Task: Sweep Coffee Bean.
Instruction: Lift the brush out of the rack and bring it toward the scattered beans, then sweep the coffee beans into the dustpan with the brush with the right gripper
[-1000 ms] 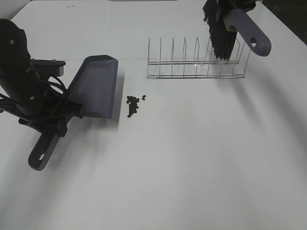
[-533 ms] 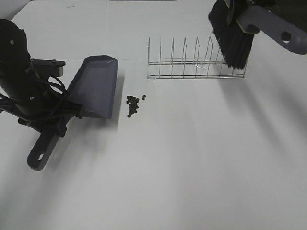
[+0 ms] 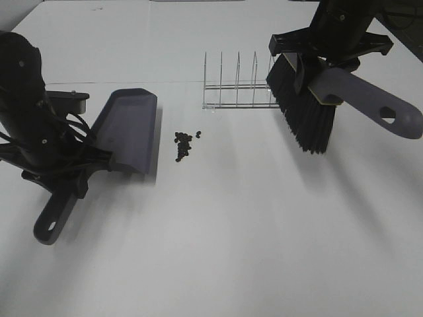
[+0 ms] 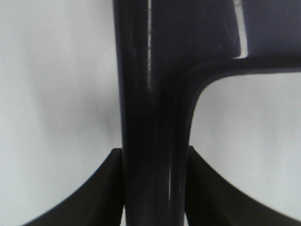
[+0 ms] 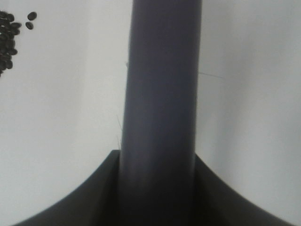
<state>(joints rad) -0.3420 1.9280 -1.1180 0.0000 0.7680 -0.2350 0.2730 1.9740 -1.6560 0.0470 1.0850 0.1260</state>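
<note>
High cam: one dustpan (image 3: 129, 130), one brush (image 3: 310, 109), one wire rack (image 3: 234, 86), and one little coffee bean (image 3: 184, 143) bunch, tiny dark ovals, a dozen-plus but too small to count properly. They sit on the white tabletop (image 3: 251, 238) just beside the dustpan's front lip, well apart from the brush. The left pincer (image 3: 80, 173) is clamped on the dustpan handle, and the right pincer (image 3: 325, 58) grips the brush, which is tilted with its black bristles down

Left wrist: the left pincer (image 4: 155, 188) has both fingers tight against the dark dustpan handle

Right wrist: the right pincer (image 5: 157, 188) is closed on the greyish brush handle, with the beans (image 5: 8, 35) in one corner
</note>
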